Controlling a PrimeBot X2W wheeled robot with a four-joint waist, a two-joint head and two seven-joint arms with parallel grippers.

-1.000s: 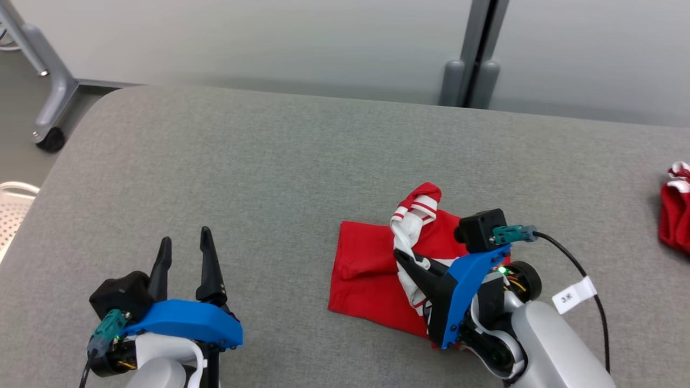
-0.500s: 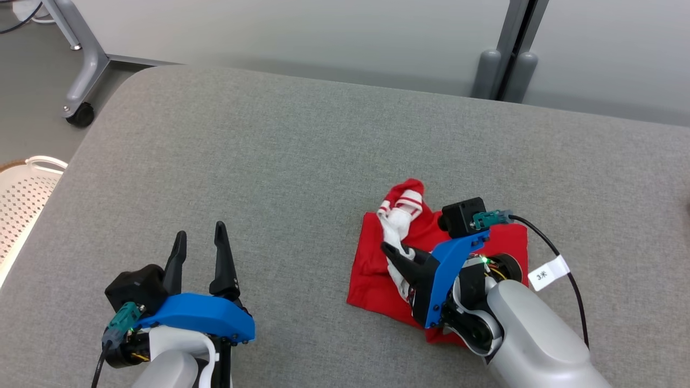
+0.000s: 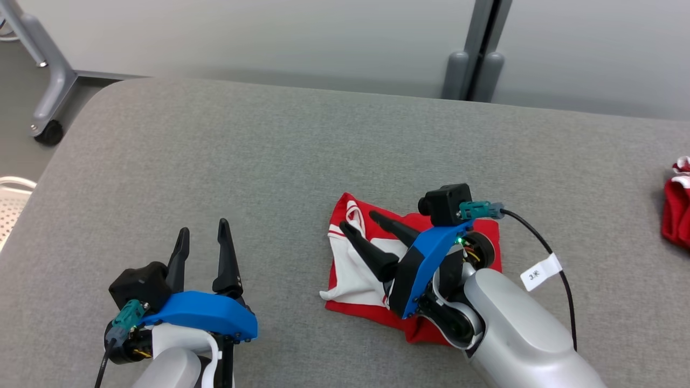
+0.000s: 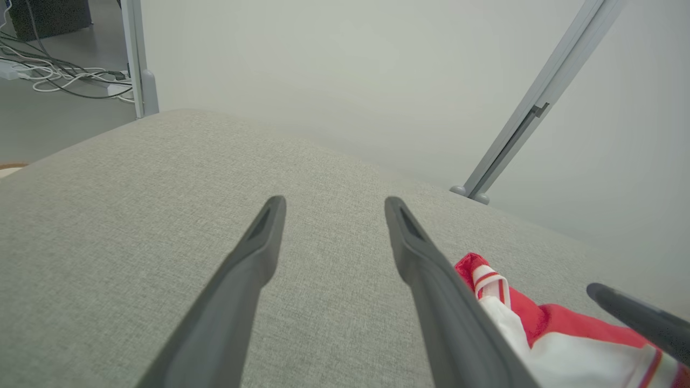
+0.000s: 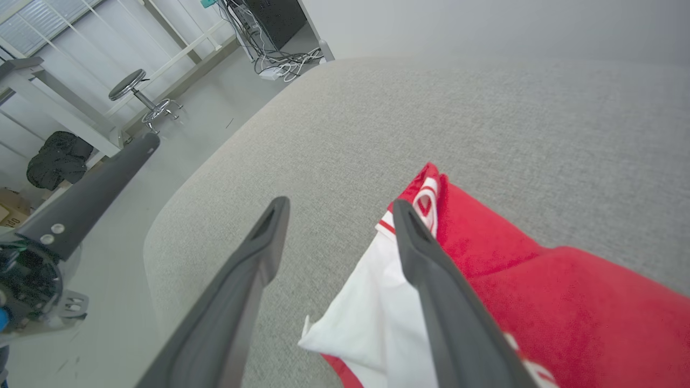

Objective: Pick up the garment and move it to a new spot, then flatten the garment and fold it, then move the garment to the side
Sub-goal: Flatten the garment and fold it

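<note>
The red and white garment (image 3: 351, 274) lies folded on the grey padded table (image 3: 259, 151), right of centre, a white panel uppermost on its left half. My right gripper (image 3: 357, 220) hovers over it, open, both dark fingers apart above the cloth and holding nothing. In the right wrist view the right gripper (image 5: 339, 203) straddles the garment's (image 5: 512, 269) left edge. My left gripper (image 3: 204, 227) rests open at the lower left, well clear of the cloth. The left wrist view has the left gripper (image 4: 334, 202) empty, with the garment (image 4: 560, 320) at its lower right.
Another red and white cloth (image 3: 676, 215) lies at the table's right edge. A white perforated basket (image 3: 11, 205) stands off the left edge, beside a frame leg with a caster (image 3: 48, 132). A grey post (image 3: 470, 70) rises behind the table.
My right gripper has opened and let go of the white striped part, which now lies flat on the red cloth. The head camera swung about; my left arm stayed put.
</note>
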